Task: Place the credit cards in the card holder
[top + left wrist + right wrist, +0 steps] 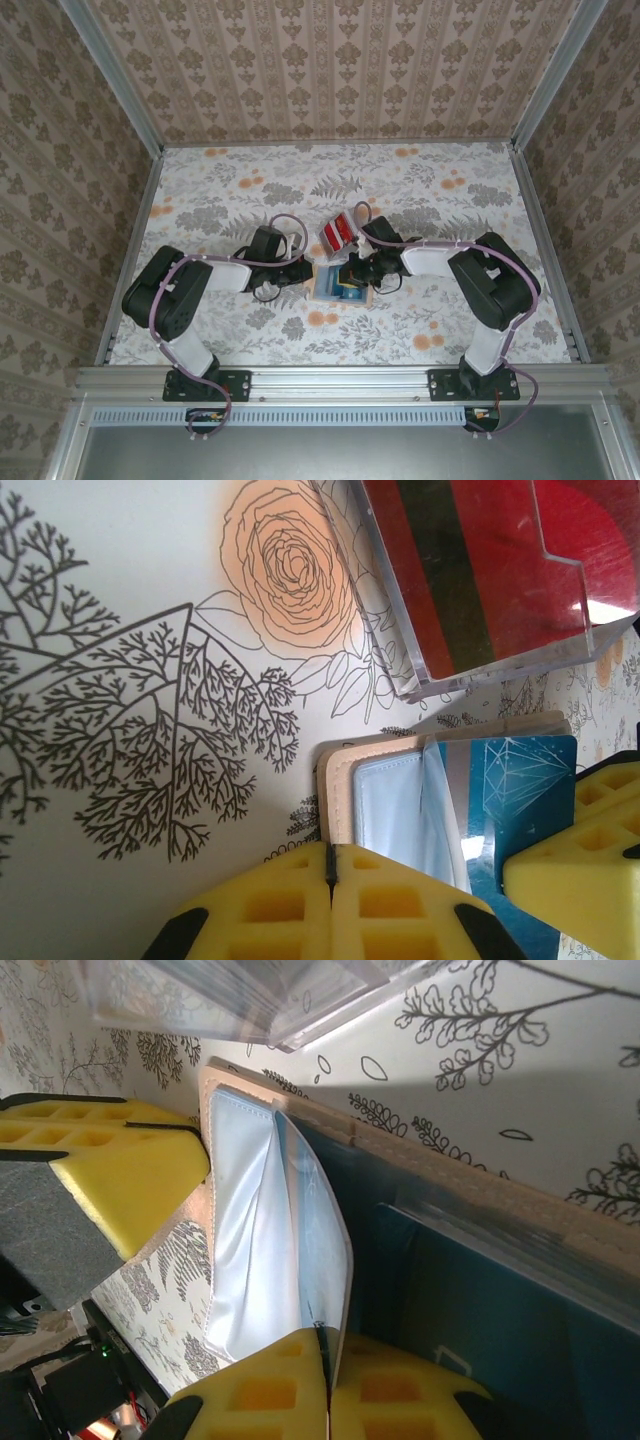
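Card holder [330,285]: lies open on the floral table [230,190], centred between the 2 arms, tan cover down and bluish-grey inside up. A teal card [520,780] with a white line pattern lies on the inner face of the card holder.

Credit cards [337,232]: a red pile inside a clear tray [500,670], which stands just beyond the far edge of the card holder. The 2 items are close, but no contact is visible.

Left gripper [330,865]: positioned at the left edge of the card holder. Its 2 yellow fingers are pressed together with no gap. The seam between them lines up with the tan rim; whether the rim is pinched cannot be determined.

Right gripper [322,1345]: positioned over the right half of the card holder. Its fingers are closed together on the thin edge of a pale inner flap, which runs straight into the seam and stands raised off the inner face.

The 2 grippers face each other across the open holder.
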Controlling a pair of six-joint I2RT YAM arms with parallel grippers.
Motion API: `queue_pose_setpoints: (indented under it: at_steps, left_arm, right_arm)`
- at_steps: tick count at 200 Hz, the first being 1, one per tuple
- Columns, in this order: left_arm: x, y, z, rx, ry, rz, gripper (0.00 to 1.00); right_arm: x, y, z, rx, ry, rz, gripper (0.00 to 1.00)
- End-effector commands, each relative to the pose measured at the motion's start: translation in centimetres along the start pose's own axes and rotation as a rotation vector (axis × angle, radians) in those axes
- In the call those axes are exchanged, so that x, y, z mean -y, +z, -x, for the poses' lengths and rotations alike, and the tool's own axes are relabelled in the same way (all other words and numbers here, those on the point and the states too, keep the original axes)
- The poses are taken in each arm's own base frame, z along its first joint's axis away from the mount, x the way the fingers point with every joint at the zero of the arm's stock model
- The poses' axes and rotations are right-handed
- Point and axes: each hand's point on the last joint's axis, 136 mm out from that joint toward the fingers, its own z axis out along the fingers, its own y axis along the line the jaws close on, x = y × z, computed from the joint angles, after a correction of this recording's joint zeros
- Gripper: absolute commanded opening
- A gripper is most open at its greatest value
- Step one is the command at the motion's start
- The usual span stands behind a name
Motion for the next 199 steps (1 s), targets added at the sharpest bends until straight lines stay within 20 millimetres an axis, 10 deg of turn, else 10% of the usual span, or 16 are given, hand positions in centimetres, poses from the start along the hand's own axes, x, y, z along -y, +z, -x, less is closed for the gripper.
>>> queue_pose_setpoints:
  at_steps: [1, 105, 199]
  left_arm:
    - [-1.4, 1.0, -5.6, -0.182, -0.048, 0.044, 0.00]
    - [-1.2, 1.3, -5.5, -0.185, -0.041, 0.042, 0.00]
    - [-0.8, 1.5, -5.2, -0.183, -0.034, 0.037, 0.00]
  right_arm:
    - [3.5, 1.1, -1.7, -0.040, 0.041, -0.144, 0.15]
    - [3.7, -4.9, -1.8, 0.061, -0.030, -0.321, 0.37]
    - [3.0, -6.0, 1.4, 0.231, -0.088, -0.324, 0.22]
